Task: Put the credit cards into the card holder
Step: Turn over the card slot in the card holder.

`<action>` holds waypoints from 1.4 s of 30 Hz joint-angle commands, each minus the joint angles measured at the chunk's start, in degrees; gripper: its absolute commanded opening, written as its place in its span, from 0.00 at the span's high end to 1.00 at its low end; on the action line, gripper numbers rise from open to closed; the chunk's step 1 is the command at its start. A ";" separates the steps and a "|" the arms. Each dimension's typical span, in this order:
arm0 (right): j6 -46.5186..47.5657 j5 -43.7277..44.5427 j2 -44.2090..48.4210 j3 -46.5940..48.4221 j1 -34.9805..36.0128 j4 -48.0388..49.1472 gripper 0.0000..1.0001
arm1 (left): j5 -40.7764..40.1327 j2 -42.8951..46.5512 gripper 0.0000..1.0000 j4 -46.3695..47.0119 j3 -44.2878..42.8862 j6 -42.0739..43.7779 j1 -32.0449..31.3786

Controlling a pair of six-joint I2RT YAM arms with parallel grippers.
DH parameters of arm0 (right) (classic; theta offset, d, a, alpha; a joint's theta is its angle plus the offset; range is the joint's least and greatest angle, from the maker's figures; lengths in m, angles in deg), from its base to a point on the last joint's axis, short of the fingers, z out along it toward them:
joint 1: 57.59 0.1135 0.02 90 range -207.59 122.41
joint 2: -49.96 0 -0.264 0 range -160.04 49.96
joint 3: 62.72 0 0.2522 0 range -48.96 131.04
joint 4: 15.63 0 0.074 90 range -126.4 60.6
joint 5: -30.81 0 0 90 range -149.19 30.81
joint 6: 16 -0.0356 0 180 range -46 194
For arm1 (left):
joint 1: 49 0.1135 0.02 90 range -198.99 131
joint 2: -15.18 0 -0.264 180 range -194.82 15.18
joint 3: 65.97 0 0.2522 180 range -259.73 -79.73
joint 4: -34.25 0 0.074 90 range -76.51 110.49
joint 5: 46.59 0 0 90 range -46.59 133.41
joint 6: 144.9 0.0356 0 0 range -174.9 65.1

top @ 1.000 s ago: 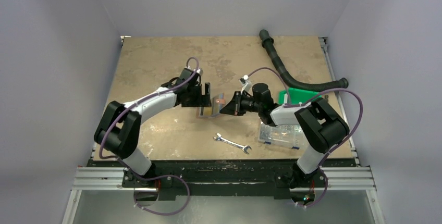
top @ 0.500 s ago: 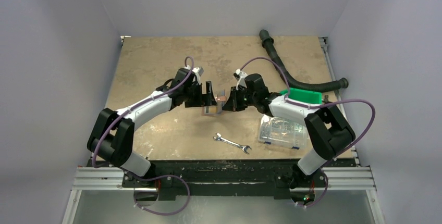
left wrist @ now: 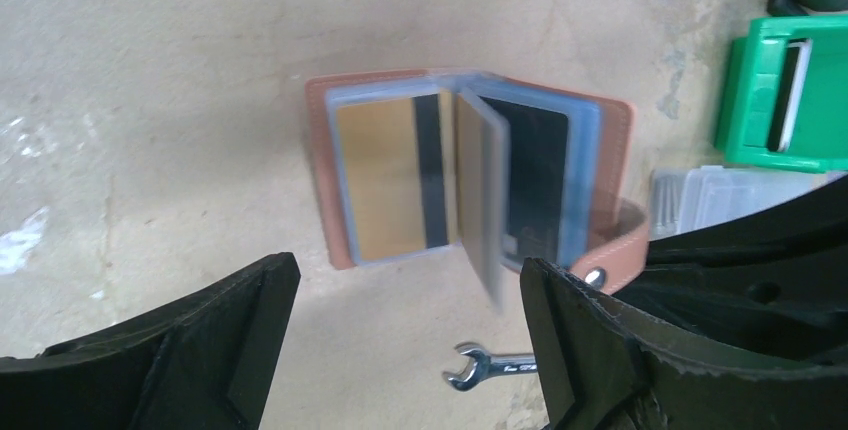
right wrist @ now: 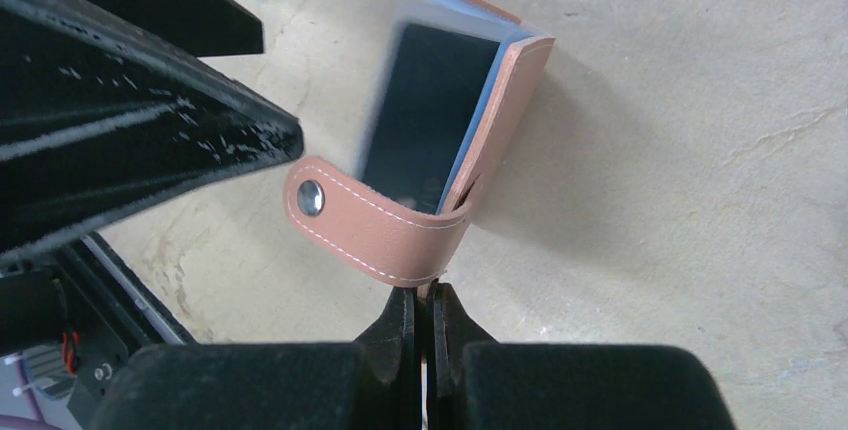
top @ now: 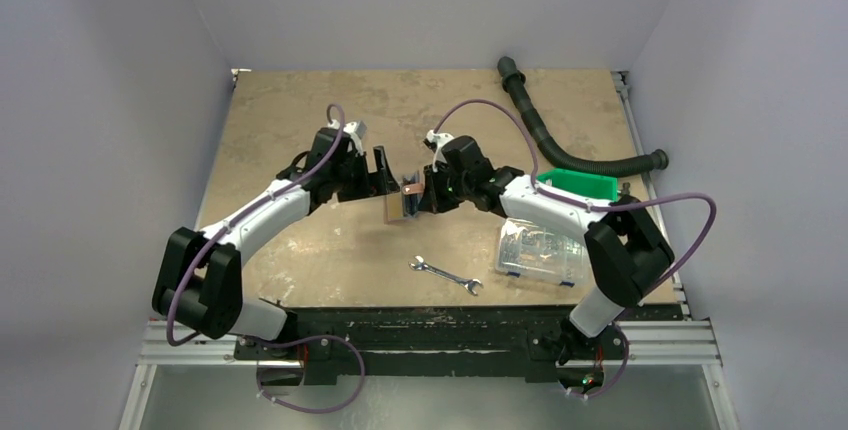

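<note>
Pinching the strap (right wrist: 380, 235) of the reddish-brown leather bifold card holder (right wrist: 502, 100), my right tool (right wrist: 424, 315) is pressed together; the holder is open between both tools over the beige tabletop (top: 300, 130), my left tool (left wrist: 410, 280) spread wide.

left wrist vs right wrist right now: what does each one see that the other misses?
Left wrist only: the card holder spread open, a gold card in a clear sleeve, the wrench, the green bin. Right wrist only: the spot where the right gripper, shut, pinches the holder's cover edge. Both: the holder's strap with its snap.
</note>
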 commanded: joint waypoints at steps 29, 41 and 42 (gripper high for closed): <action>-3.58 -17.20 -2.06 -6.47 -4.81 18.18 0.92 | 11.25 -14.17 0.59 14.38 7.97 -4.66 0.49; -4.70 -16.64 -3.05 -6.48 -5.99 19.36 0.87 | 8.13 -12.69 0.63 12.18 9.65 -2.89 0.48; -4.80 -16.84 -3.16 -6.51 -6.02 19.58 0.86 | 8.05 -12.60 0.63 12.19 9.83 -2.88 0.49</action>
